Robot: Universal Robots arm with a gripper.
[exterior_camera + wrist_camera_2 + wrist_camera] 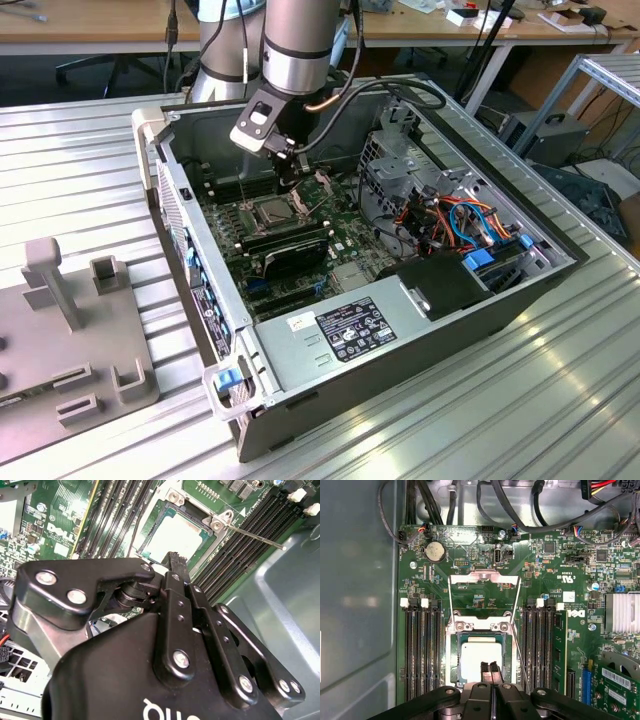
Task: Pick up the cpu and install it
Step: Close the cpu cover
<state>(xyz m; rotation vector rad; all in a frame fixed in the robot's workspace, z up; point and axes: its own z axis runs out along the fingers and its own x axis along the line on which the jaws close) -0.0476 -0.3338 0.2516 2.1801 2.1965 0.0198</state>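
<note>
Tool (490,670) hung over cpu (472,655) seated on motherboard (560,595), fingers pressed together, empty; load frame (485,575) open; memory slots (422,650) flanked 2 sides.

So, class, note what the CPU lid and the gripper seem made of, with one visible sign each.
The CPU lid looks like metal: pale silver, dull even sheen. The gripper is satin black with bright screw heads; coated metal or hard plastic, the look leaves it open.

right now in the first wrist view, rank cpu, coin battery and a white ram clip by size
1. cpu
2. coin battery
3. ram clip
All sit on one board, so nearness hardly skews this.
</note>
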